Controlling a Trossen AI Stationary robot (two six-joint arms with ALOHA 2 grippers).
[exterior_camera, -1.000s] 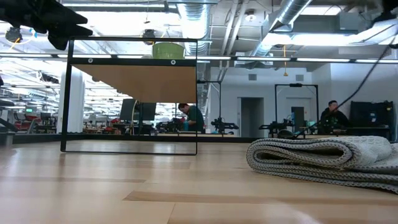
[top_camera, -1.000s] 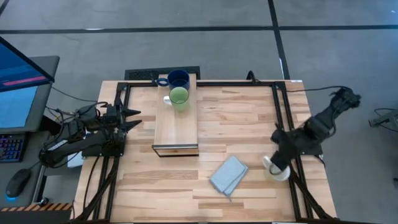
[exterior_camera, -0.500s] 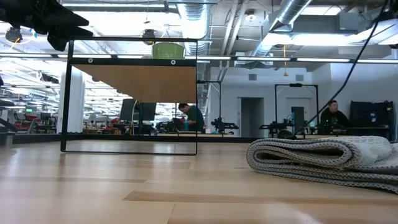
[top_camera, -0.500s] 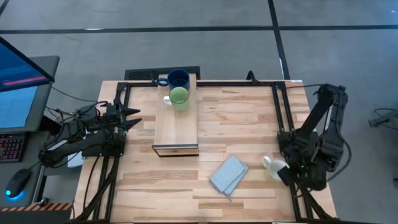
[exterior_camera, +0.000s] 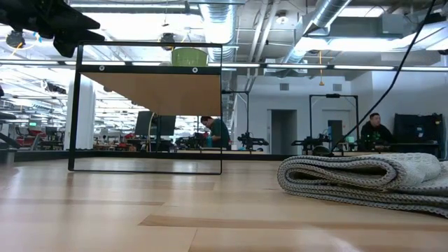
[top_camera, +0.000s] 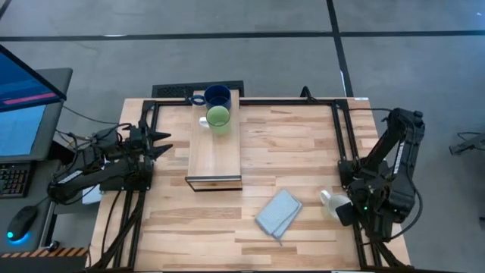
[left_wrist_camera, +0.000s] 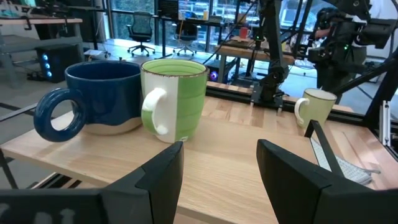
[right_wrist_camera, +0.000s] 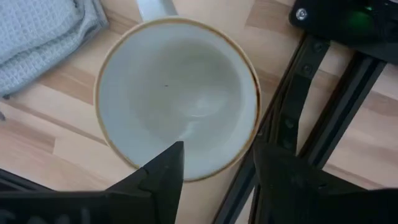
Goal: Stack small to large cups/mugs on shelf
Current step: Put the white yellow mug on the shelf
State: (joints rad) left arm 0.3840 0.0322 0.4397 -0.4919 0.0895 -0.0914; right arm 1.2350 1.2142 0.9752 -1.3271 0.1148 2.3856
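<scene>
The dark blue mug (top_camera: pixel 217 95) and the light green mug (top_camera: pixel 218 118) stand upright on the far end of the shelf (top_camera: pixel 214 155); the left wrist view shows them side by side, blue mug (left_wrist_camera: pixel 99 96) and green mug (left_wrist_camera: pixel 177 96). The white mug (top_camera: pixel 330 202) stands upright on the table at the near right, beside the black frame rail. My right gripper (right_wrist_camera: pixel 217 180) points down over the white mug's rim (right_wrist_camera: pixel 249 140), open and touching nothing. My left gripper (left_wrist_camera: pixel 221 177) waits open at the table's left, level, facing the shelf.
A folded grey-blue cloth (top_camera: pixel 277 213) lies on the table left of the white mug and fills the right of the low view (exterior_camera: pixel 364 178). Black frame rails (right_wrist_camera: pixel 292 130) run along the table's edges. The shelf's near end stands open (exterior_camera: pixel 145 112).
My right arm has folded back toward the table's right near corner and sunk a little, its wrist rolling. The white mug has stayed in place and shows more from above than before.
</scene>
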